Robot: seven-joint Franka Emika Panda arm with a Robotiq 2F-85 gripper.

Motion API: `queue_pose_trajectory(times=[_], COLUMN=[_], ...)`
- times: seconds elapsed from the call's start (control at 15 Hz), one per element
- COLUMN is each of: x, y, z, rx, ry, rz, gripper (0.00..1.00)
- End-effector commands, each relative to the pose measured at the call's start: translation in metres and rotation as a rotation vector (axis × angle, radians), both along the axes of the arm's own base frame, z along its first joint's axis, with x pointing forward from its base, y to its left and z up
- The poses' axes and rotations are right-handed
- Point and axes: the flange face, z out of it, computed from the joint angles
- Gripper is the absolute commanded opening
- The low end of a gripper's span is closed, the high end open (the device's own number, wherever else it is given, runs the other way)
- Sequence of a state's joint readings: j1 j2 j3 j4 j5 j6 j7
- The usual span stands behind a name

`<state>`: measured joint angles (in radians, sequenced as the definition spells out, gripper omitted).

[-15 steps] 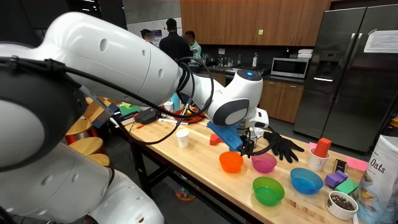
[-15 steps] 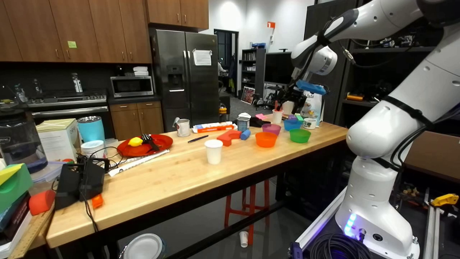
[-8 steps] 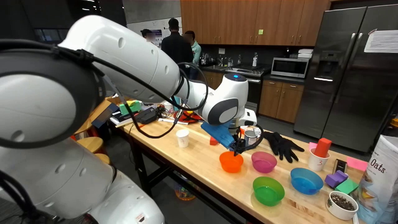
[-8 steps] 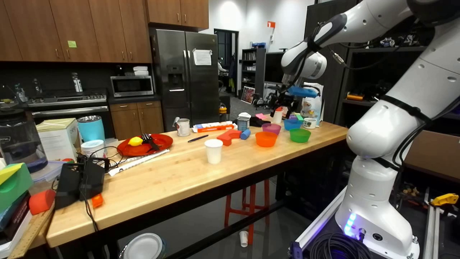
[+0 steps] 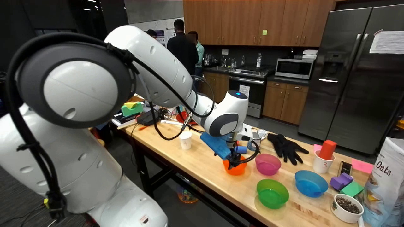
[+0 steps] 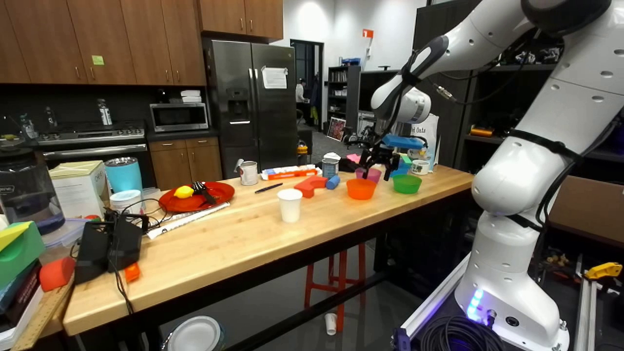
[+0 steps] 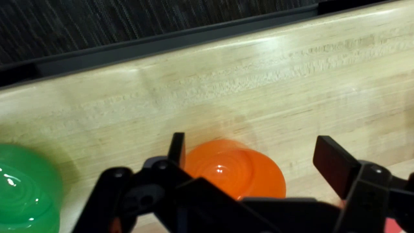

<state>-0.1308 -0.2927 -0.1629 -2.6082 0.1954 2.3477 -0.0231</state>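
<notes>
The Robotiq gripper hangs over the wooden desk with its fingers spread wide apart. The orange bowl shows in the gap between them, nearer the finger at the left of the wrist view, which overlaps the bowl's side; whether the two touch cannot be judged from this angle. The bowl stands upright, set in from the robot-side long edge of the desk. Its mouth faces straight up, and its axis of symmetry runs vertically through a round rim.

The magenta bowl stands just beside it, toward the far long edge, near which black gloves lie. The green bowl sits closer to the robot-side long edge; the blue bowl is nearer the short edge marked by the oats bag. Toward the opposite short edge, a blue cylindrical block lies on its side, its long axis oblique to the long edges, just beside a red arch-shaped block. Farther that way, a white paper cup stands upright.
</notes>
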Motion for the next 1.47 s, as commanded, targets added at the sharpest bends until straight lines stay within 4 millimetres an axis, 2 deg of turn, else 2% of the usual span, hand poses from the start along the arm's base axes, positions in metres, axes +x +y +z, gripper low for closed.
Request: queue_pose_trajectory(times=[0.0, 0.13, 0.33, 0.6, 0.87, 1.07, 1.4], x=[0.003, 0.003, 0.004, 0.013, 0.018, 0.019, 0.010], y=[0.001, 0.001, -0.002, -0.003, 0.008, 0.015, 0.024], z=[-0.007, -0.006, 0.011, 0.035, 0.050, 0.046, 0.012], rx=[0.013, -0.002, -0.068, -0.186, -0.243, -0.216, -0.079], ry=[0.000, -0.010, -0.067, -0.102, -0.177, -0.225, -0.191], rz=[-0.020, -0.011, 0.028, 0.154, 0.334, 0.444, 0.446], gripper=[1.00, 1.00, 1.00, 1.00, 1.00, 1.00, 1.00])
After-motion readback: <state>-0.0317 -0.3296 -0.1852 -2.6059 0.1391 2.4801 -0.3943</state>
